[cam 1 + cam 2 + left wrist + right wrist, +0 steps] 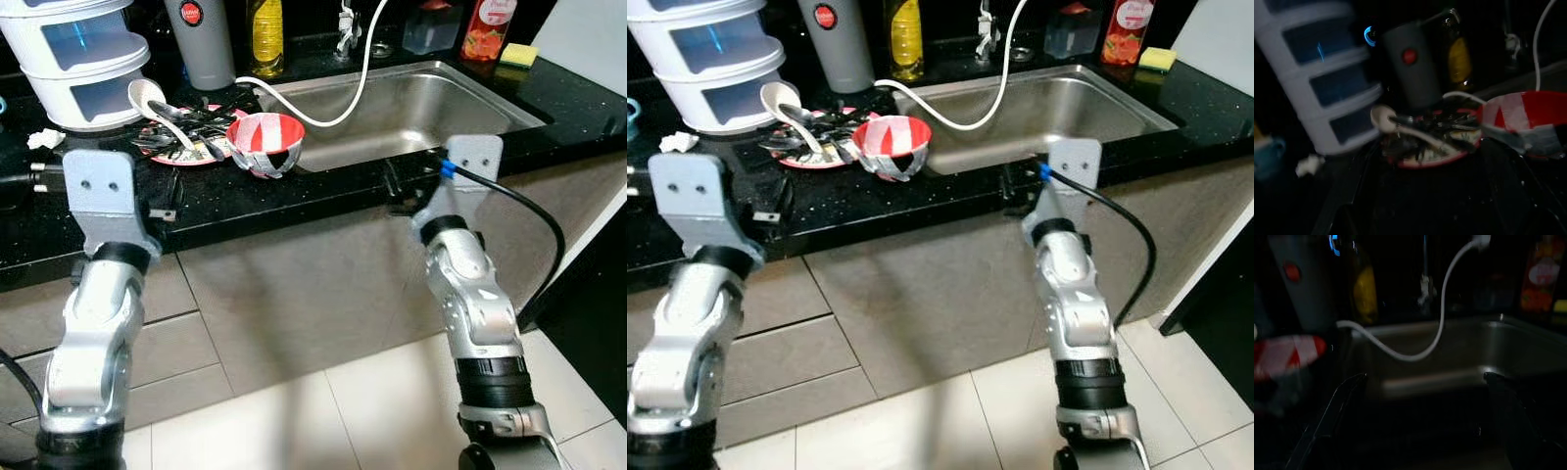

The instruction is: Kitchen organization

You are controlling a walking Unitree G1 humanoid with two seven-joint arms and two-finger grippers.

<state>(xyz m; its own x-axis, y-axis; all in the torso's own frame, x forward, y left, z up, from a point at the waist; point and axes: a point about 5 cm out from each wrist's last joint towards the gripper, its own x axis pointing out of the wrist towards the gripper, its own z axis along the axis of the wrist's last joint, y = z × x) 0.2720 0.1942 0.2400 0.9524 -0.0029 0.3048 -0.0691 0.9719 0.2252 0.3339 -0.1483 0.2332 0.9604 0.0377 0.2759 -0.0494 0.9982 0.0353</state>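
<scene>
Bowl: red-and-white bowl (265,143) tilted on the black counter (294,196), touching the plate of utensils (186,132), beside the sink (411,108).
Left gripper (162,211): near, fingers unclear.
Right gripper (1420,421): spread, empty, facing the sink.
Advice: grip the rim, mind the white hose (333,113).

Head stereo looks down at sink (411,108); both wrist cameras face counter, close.
</scene>
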